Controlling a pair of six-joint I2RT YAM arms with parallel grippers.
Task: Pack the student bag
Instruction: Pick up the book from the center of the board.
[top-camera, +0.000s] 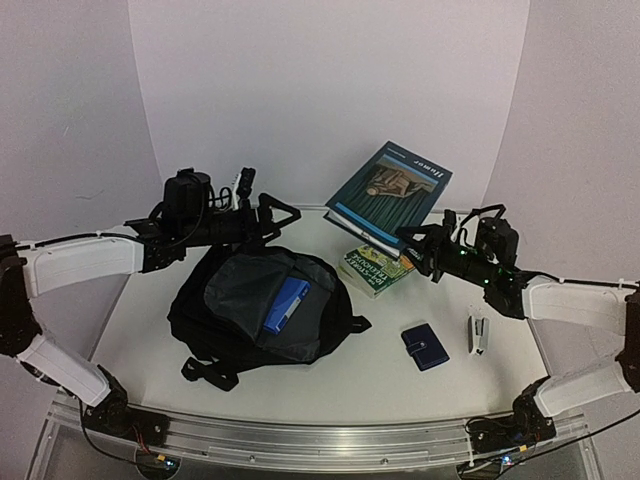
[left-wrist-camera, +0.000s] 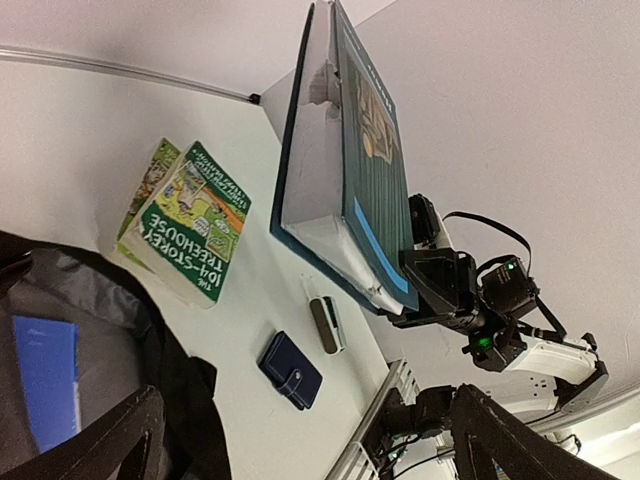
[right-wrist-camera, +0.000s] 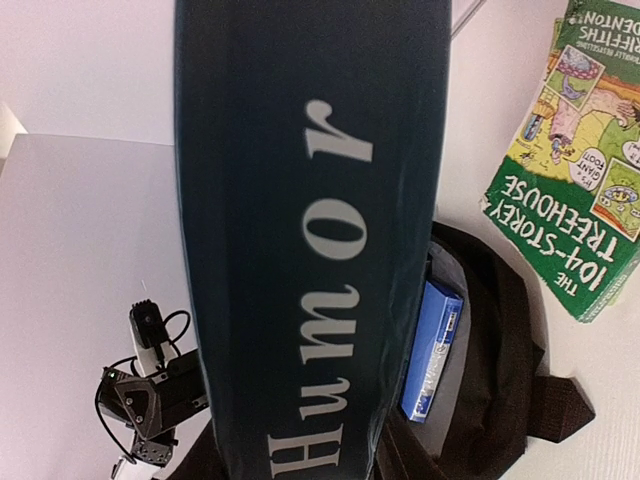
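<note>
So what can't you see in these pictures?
- Right wrist view: the Humor book hides how the right end effector grips it, and much of the bag.
- Top view: the lining hides whatever lies inside besides a blue box.
- Left wrist view: the Treehouse book covers the title of the book beneath.

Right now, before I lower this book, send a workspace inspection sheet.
Surface: white table, nothing spilled.
Job's things: bag open, blue item inside; Humor book held aloft.
Clutter: green book, wallet, stapler, right of bag.
Left end effector: open behind bag.
Right end effector: shut on Humor book.
Cables: black leads along both arms.
Surroundings: white walls, metal rail along table's front edge.
</note>
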